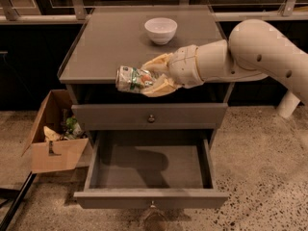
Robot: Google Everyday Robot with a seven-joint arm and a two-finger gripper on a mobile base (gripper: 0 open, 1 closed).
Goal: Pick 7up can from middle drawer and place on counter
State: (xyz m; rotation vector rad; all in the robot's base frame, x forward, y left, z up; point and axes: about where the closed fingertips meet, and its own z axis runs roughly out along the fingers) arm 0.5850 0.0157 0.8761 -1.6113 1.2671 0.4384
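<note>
Where the counter [103, 47] ends, the end effector [152, 79] clasps the green-white 7up can [129, 78].

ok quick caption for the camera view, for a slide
Gripper shut on the 7up can, held sideways at the counter edge above the open middle drawer

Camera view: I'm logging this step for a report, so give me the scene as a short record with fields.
gripper: at the counter's front edge, above the open drawer, shut on the can
can: held on its side, out of the drawer, not yet set down
drawer: pulled open, dark floor in view
counter: holds a bowl near the back
bowl: white, upright, apart from the gripper
box: cardboard, on the floor left of the cabinet
</note>
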